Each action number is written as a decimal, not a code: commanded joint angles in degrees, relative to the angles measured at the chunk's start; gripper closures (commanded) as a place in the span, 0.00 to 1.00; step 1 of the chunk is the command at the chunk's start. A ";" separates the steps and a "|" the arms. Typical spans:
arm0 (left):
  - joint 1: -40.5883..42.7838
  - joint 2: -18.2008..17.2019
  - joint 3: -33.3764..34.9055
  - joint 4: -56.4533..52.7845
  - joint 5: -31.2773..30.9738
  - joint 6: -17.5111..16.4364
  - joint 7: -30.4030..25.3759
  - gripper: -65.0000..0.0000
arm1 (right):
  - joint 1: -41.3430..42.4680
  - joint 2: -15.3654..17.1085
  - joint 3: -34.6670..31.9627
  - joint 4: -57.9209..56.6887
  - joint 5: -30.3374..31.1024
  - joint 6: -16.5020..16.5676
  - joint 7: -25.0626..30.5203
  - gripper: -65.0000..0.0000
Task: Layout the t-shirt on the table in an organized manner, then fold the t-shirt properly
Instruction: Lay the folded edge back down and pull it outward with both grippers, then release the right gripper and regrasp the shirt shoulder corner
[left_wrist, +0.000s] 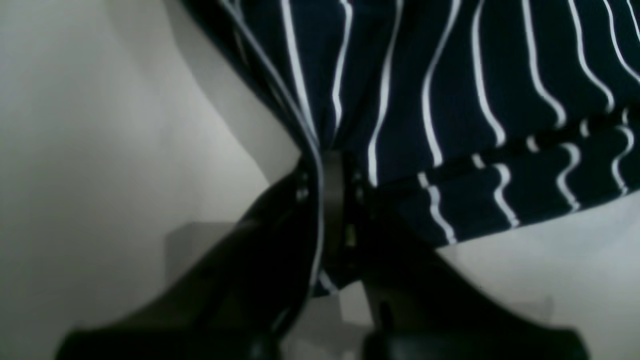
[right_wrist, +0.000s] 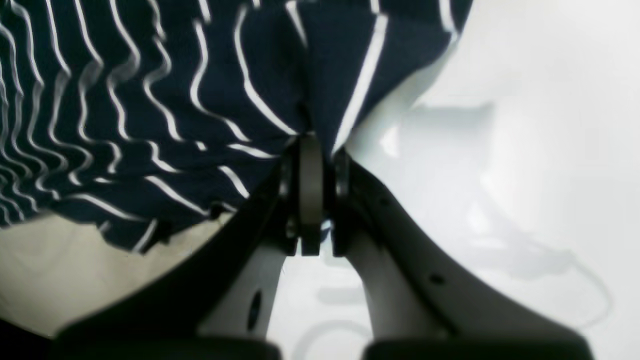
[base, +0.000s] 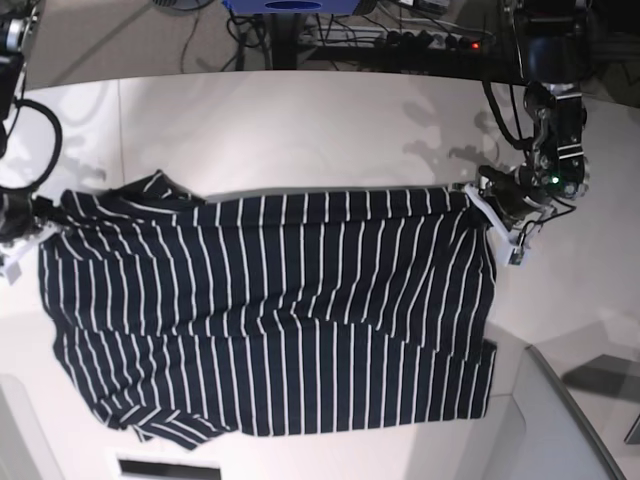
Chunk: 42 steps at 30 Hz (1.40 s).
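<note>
The dark navy t-shirt (base: 270, 310) with thin white stripes is spread sideways across the white table (base: 300, 130), with its sleeves at the left of the base view. Its far edge is pulled straight between both grippers. My left gripper (base: 480, 202) is shut on the far right corner of the cloth; in the left wrist view the gripper (left_wrist: 331, 162) pinches a bunched fold of the t-shirt (left_wrist: 450, 75) above the table (left_wrist: 75, 150). My right gripper (base: 42, 215) is shut on the far left edge, and the right wrist view shows it (right_wrist: 311, 145) clamping the t-shirt (right_wrist: 150, 100).
Cables and a power strip (base: 430, 40) lie beyond the table's far edge, beside a blue object (base: 290, 6). The table's curved front edge (base: 560, 385) runs at the lower right, with grey floor past it. A small black item (base: 165, 467) sits at the bottom edge.
</note>
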 joint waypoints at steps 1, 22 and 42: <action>-0.14 -1.06 -0.48 2.79 -0.20 0.31 -0.56 1.00 | -0.22 1.15 2.17 3.53 0.48 0.24 0.32 1.00; 8.74 -1.50 -6.72 9.74 -0.02 0.31 3.22 1.00 | -6.37 -2.46 7.89 10.21 0.04 0.24 -7.16 1.00; 9.35 -1.33 -7.16 9.74 -0.02 0.31 3.22 1.00 | -12.97 -3.87 8.33 19.09 0.57 0.59 -2.67 0.27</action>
